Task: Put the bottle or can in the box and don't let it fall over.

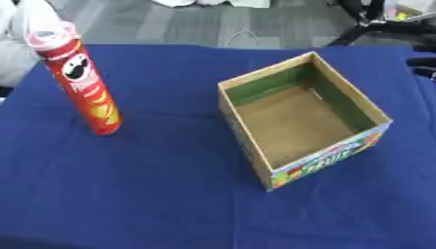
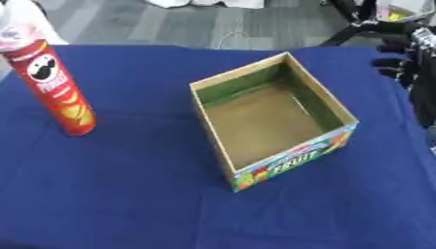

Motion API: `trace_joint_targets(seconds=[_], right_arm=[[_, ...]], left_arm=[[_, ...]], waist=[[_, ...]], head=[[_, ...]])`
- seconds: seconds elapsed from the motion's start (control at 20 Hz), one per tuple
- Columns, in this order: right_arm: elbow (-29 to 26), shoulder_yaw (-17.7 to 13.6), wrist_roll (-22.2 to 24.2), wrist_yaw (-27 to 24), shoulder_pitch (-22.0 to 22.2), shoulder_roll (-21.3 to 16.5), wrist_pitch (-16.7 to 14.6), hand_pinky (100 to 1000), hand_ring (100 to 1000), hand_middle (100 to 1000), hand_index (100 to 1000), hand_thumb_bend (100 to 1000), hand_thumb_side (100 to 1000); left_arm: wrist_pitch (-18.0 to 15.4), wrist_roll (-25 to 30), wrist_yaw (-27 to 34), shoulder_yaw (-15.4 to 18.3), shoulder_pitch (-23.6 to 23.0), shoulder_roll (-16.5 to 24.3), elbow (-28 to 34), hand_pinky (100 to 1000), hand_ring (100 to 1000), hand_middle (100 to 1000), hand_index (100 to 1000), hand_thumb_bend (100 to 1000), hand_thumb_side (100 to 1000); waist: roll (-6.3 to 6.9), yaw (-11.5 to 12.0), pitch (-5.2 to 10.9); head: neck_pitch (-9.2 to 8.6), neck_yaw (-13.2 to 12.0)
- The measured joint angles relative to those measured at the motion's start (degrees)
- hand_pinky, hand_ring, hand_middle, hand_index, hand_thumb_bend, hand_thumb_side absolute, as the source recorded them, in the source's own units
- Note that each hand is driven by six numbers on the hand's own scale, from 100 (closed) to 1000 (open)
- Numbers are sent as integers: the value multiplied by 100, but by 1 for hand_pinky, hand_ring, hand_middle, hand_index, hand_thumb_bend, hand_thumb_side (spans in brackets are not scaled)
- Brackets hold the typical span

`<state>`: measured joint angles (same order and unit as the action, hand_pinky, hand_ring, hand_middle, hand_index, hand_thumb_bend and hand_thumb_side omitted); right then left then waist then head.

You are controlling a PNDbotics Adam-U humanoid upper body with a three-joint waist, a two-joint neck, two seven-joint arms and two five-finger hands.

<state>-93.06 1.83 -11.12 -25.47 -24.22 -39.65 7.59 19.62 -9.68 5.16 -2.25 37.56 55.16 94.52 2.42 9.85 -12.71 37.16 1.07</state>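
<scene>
A tall red crisp can [image 1: 85, 82] with a pale lid stands upright on the blue tablecloth [image 1: 162, 185] at the left. An open cardboard box [image 1: 298, 119] with a colourful printed front sits right of centre, and nothing lies in it. The can and box are well apart. My right hand [image 2: 398, 59], black, hovers at the right edge beyond the box's far right corner. Its fingers are spread and relaxed, pointing left, and they hold nothing. My left hand shows in neither view.
Grey floor lies past the table's far edge. Black stand legs [image 1: 374, 26] rise at the upper right. Something white [image 1: 21, 29] sits behind the can at the upper left corner. Bare blue cloth stretches between can and box and along the front.
</scene>
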Motion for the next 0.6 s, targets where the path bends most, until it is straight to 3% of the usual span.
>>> trace_joint_targets(seconds=[0.2,0.35,0.45,0.6], right_arm=[[0,7,7,0,-16,0,7,878,761,769,806,100,975],[0,26,14,0,-20,0,14,878,761,769,806,100,976],[0,34,15,0,-21,0,15,878,761,769,805,100,975],[0,35,17,0,-24,0,17,878,761,769,805,100,976]], left_arm=[[327,808,-915,-215,142,27,64,813,901,943,923,265,842],[532,1332,-1497,-352,183,28,57,902,914,952,933,304,865],[640,1623,-1783,-418,185,28,34,943,918,955,937,302,900],[787,1985,-1954,-471,187,29,-37,935,916,955,938,286,937]], waist=[[24,-18,0],[28,-30,0],[33,-30,0],[45,-31,0]], head=[[0,-24],[0,-43],[0,-46],[0,-46]])
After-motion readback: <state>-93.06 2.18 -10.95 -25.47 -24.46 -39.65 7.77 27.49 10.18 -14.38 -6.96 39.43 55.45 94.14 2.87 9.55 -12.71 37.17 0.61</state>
